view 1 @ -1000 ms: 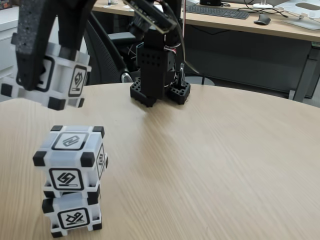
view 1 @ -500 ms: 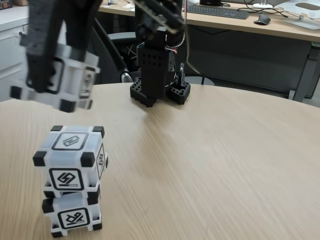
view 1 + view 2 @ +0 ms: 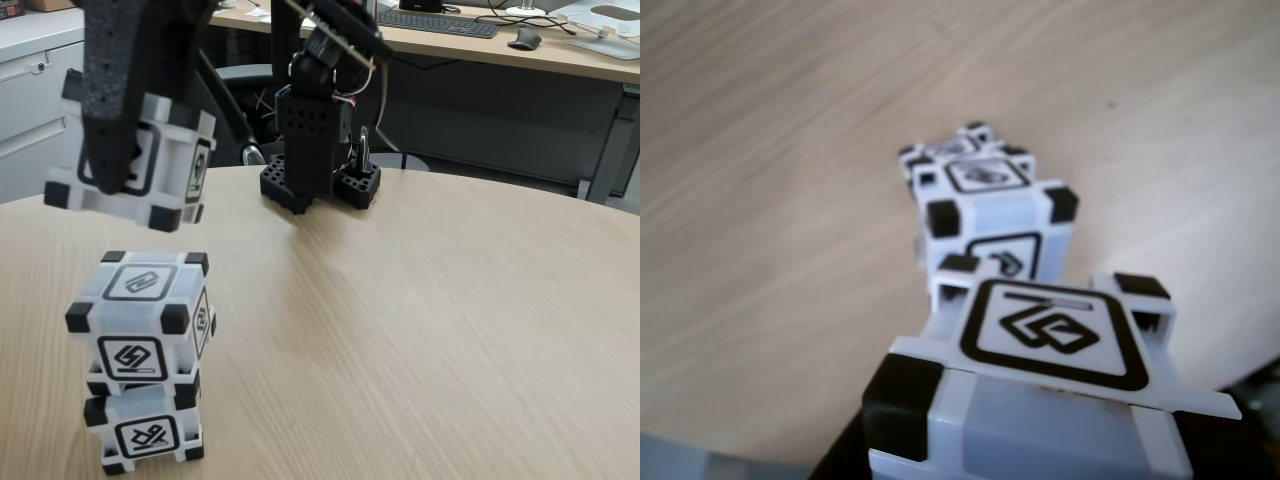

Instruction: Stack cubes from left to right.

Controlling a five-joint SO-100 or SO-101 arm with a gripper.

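Two white-grey cubes with black corners stand stacked at the table's front left in the fixed view: an upper cube on a lower cube. A third cube hangs in the air just above the stack, slightly tilted, with my black gripper shut on it. In the other view the held cube fills the foreground, and the upper cube of the stack lies beyond and below it. The fingers hide part of the held cube's front face.
The round wooden table is bare to the right of the stack. My arm's black base stands at the table's far edge. Behind it are an office chair and a desk with a keyboard.
The gripper has carried the third cube to the right and a little forward, from left of the stack to nearly over it. The stack has not moved.
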